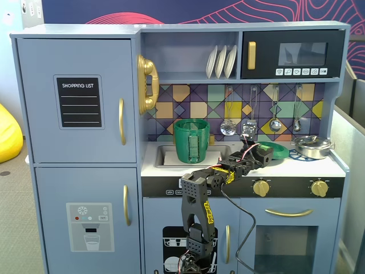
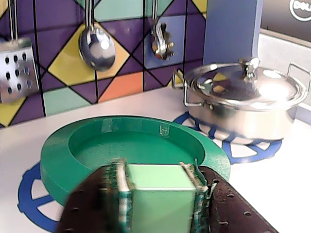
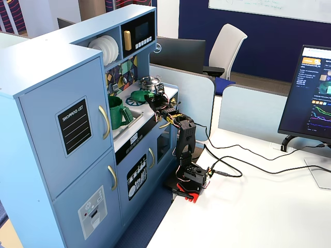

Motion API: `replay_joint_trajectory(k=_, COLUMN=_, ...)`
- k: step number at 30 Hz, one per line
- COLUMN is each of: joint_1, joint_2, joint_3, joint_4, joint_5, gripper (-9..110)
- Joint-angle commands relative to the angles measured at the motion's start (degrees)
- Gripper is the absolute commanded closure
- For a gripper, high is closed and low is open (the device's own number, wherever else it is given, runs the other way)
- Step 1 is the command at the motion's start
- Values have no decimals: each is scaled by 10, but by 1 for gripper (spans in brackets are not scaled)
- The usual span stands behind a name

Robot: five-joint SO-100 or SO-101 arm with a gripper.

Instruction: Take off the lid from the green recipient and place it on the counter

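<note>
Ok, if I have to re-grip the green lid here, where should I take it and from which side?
Take the blocky knob at the near edge of the lid, from the front, a finger on each flat side, as the gripper sits in the wrist view. The lid lies flat on the counter with a wide, low rim, so the rest of its edge likely offers no purchase.
</note>
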Motion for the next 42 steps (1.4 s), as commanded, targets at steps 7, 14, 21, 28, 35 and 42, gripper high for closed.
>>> replay_joint_trajectory(k=7, joint_1=-11, joint_2=31, joint_3=-8, joint_4=2, joint_5=3, gripper=56)
replay_joint_trajectory(k=14, joint_1=-27, joint_2=166, joint_3=19, joint_4=89, joint_5=6, gripper=59)
replay_joint_trajectory(k=21, joint_1=-60, joint_2=326, joint_3=33, joint_4=234, joint_5=-4, gripper=60)
replay_joint_trajectory(k=28, joint_1=-140, joint_2=446, joint_3=43, joint_4=495, joint_5=-58, gripper=61)
replay_joint_trajectory(k=35, joint_1=-224, joint_2=509, joint_3=24, joint_4=747, joint_5=-81, gripper=63)
replay_joint_trajectory(k=42, joint_1=-265, joint_2=519, joint_3=50, joint_4=865, joint_5=-33, gripper=62)
